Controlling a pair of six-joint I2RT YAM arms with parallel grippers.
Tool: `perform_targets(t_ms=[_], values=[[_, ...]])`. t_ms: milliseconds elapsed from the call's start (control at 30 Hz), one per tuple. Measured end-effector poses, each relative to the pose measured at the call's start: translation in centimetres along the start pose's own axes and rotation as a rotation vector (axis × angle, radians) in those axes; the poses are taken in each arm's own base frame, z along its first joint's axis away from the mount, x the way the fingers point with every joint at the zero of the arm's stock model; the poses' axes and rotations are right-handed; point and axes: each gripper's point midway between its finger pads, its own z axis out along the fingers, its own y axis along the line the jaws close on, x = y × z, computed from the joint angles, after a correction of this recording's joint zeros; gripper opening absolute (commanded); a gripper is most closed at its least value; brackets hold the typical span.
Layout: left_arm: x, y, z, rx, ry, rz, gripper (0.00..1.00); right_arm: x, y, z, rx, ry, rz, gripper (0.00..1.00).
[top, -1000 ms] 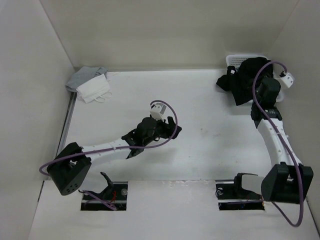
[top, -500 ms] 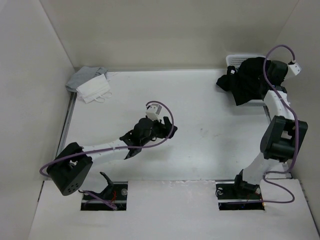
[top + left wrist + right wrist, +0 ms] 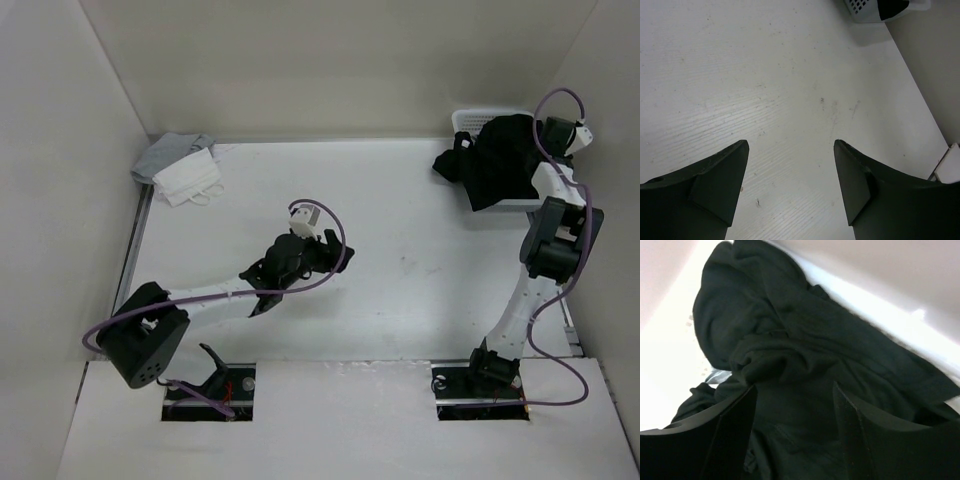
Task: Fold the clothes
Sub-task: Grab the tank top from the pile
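Observation:
The clothes (image 3: 495,160), a crumpled black shirt, are heaped in and over a white basket (image 3: 478,118) at the back right corner. The right wrist view is filled with the shirt's folds (image 3: 805,335). My right gripper (image 3: 540,138) reaches over the basket from the right side. Its jaws (image 3: 795,387) stand apart, close above the black fabric, and nothing looks pinched between them. My left gripper (image 3: 340,262) hovers over the bare middle of the table. It (image 3: 791,145) is open and empty.
A light grey cloth (image 3: 175,152) and a white cloth with thin loops (image 3: 188,178) lie at the back left corner. The basket's corner (image 3: 865,11) shows far off in the left wrist view. Walls close in the table on three sides.
The right arm has moved its gripper sideways and down over the basket and the shirt, where its jaws now stand apart. The left arm has shifted only slightly.

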Motion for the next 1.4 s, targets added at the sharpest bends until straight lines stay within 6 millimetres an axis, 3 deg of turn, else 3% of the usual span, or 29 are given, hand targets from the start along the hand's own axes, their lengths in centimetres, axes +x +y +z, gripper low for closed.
perform_targets(t_ms=[200,267,433,500,567,633,767,933,1033,1100,1200,1300,1400], values=[[1.8,0.8,0.8,-0.003,0.054,-0.024,0.68,-1.4,2.5,1.4,-0.068,-0.02,0.012,0.64],[2.0,1.0,0.9,-0.004,0.062,-0.032,0.68,-1.9,3.1,1.8,-0.081,-0.032,0.018,0.53],[1.6,1.1,1.1,0.0,0.05,-0.045,0.68,-1.0,2.8,2.4,-0.075,-0.008,0.027,0.29],[1.4,1.2,1.1,0.002,0.044,-0.047,0.68,-0.5,2.7,2.4,-0.072,0.009,0.031,0.12],[1.2,1.1,1.1,0.006,0.04,-0.05,0.68,-0.4,2.7,2.4,-0.076,0.016,0.032,0.02],[1.2,1.1,1.1,0.007,0.038,-0.051,0.68,-0.5,2.7,2.3,-0.079,0.019,0.035,0.0],[1.2,1.3,1.1,0.002,0.038,-0.052,0.68,-1.2,3.2,1.7,-0.09,0.007,0.037,0.01],[1.1,1.6,1.1,-0.004,0.036,-0.057,0.68,-5.1,5.1,-1.3,-0.132,-0.068,0.044,0.47],[1.0,1.7,1.1,-0.007,0.034,-0.058,0.68,-7.5,6.2,-1.9,-0.146,-0.125,0.05,0.55],[1.0,1.8,1.1,-0.009,0.032,-0.06,0.68,-8.0,6.4,-1.7,-0.143,-0.14,0.049,0.61],[0.9,1.9,1.1,-0.011,0.031,-0.068,0.68,-7.4,5.5,-0.4,-0.106,-0.143,0.045,0.68],[0.9,2.0,1.1,-0.01,0.029,-0.072,0.68,-5.2,3.3,1.9,-0.026,-0.117,0.011,0.69],[0.7,2.1,1.1,-0.012,0.025,-0.081,0.68,-2.9,1.6,4.6,0.041,-0.087,-0.048,0.61]])
